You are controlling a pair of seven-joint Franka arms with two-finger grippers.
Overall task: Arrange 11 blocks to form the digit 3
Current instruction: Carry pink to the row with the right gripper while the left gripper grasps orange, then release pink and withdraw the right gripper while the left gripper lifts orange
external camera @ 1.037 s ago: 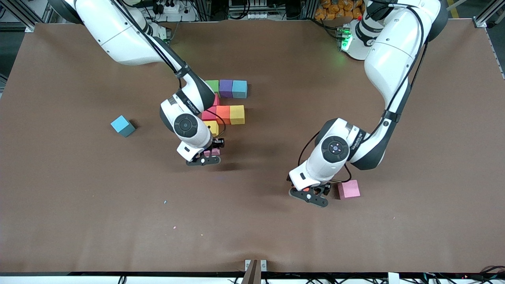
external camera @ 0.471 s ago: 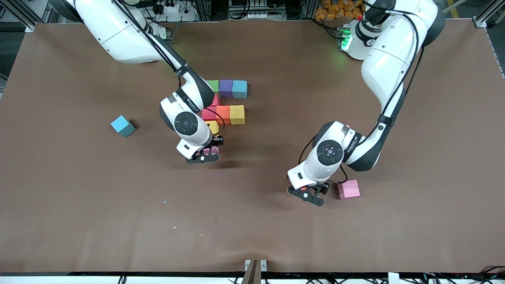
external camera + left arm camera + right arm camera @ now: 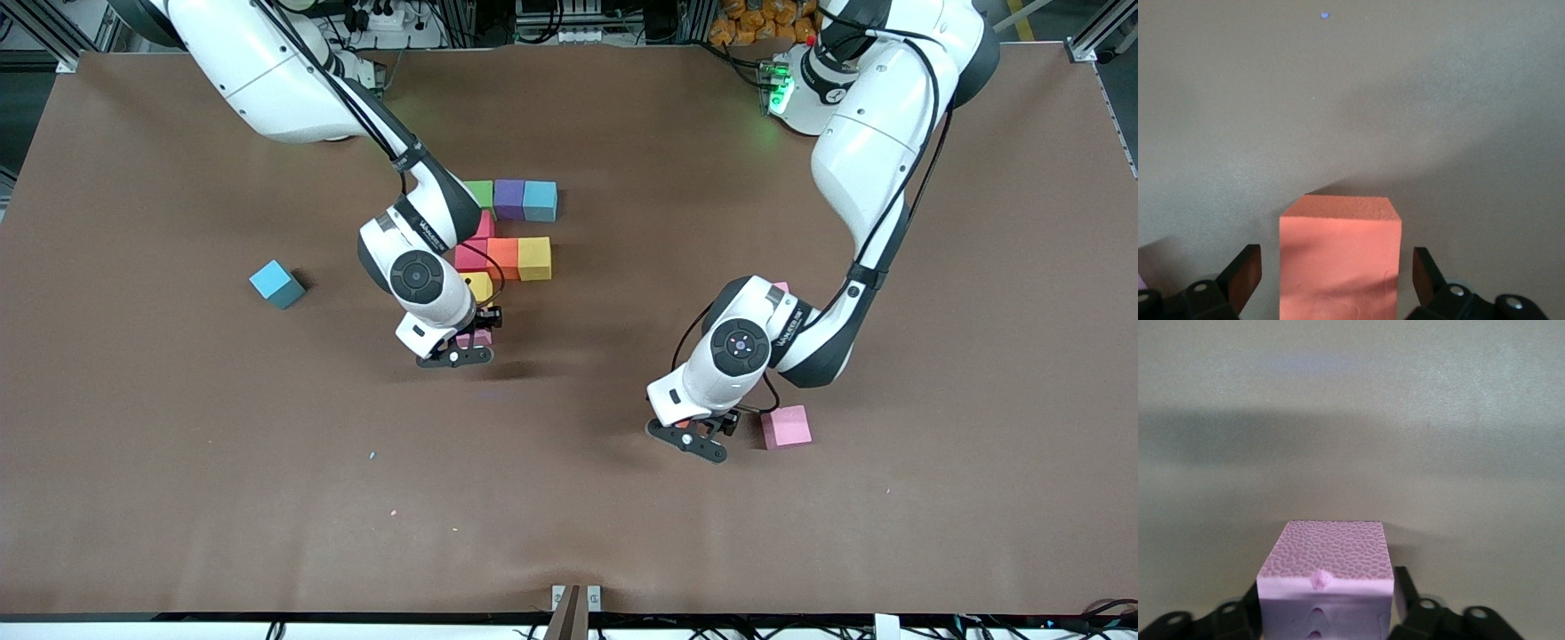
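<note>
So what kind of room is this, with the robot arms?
Probably a robot lab. Two white arms work over a brown table, sorting foam blocks; metal framing, cables and a power strip edge it.

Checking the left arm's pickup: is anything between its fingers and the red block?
Nothing visible. The left gripper straddles the red block, open fingers on either side with bare table in each gap. The pink block lies beside them, outside the fingers. The right gripper is letting go of a lilac block.

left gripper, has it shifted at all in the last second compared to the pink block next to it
Yes, slightly. The left gripper has crept away from the pink block, toward the right arm's end of the table.
</note>
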